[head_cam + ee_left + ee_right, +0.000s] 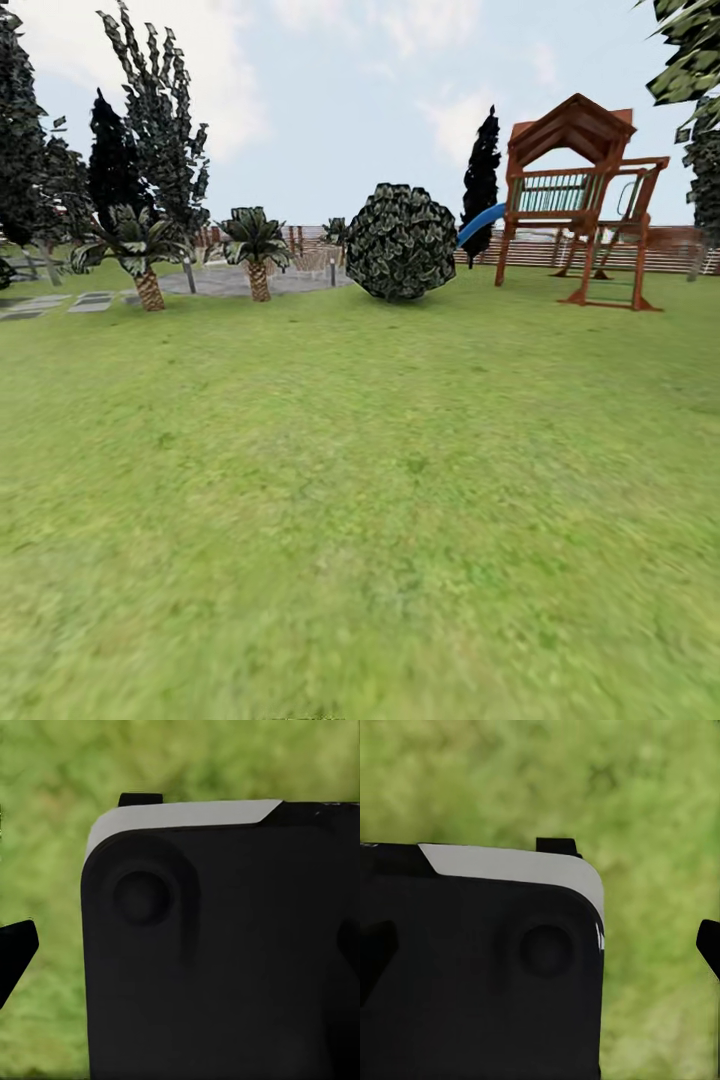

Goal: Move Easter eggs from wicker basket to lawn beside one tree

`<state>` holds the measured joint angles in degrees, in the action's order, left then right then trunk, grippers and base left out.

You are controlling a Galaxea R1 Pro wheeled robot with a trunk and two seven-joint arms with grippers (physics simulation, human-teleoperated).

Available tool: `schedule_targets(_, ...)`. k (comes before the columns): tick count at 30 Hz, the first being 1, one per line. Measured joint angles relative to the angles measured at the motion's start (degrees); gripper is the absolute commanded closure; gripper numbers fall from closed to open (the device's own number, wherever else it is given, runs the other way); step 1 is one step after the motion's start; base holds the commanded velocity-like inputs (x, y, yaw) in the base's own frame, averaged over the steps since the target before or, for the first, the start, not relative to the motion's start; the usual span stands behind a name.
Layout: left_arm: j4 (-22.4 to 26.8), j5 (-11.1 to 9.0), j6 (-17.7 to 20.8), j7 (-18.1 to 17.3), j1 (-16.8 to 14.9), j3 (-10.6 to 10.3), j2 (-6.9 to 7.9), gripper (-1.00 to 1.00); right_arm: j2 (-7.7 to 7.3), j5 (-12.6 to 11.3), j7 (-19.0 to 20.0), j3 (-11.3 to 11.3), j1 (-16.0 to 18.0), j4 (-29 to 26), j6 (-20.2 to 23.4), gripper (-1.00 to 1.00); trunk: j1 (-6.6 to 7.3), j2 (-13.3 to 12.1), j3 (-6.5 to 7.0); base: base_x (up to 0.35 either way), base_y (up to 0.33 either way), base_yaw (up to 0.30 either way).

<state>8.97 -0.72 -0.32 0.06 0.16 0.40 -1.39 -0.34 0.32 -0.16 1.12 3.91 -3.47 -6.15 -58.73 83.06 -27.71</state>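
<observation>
With no basket in sight across the mottled green lawn (360, 480), the robot risks steering toward the round dark-leaved bush (401, 242) rather than a tree; gripper states cannot be told.

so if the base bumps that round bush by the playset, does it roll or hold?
Probably holds. The round bush sits flat-bottomed on the lawn, seemingly rooted, though its ball shape suggests rolling if loose. It looks bulky beside the playset, so likely heavy; the leafy surface may give.

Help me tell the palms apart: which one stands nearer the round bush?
The right palm, by the paving's edge; only a short gap separates it from the bush. The other palm stands further left, under the dark trees.
</observation>
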Motion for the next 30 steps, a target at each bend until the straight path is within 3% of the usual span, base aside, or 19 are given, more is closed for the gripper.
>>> schedule_targets(30, -0.04, 0.0, 0.0, 0.07, 0.0, 0.0, -0.09, -1.0, 0.09, 0.0, -0.08, 0.0, -0.01, 0.09, -0.02, -1.0, 0.0, 0.0, -0.92, 0.0, 0.0, 0.29)
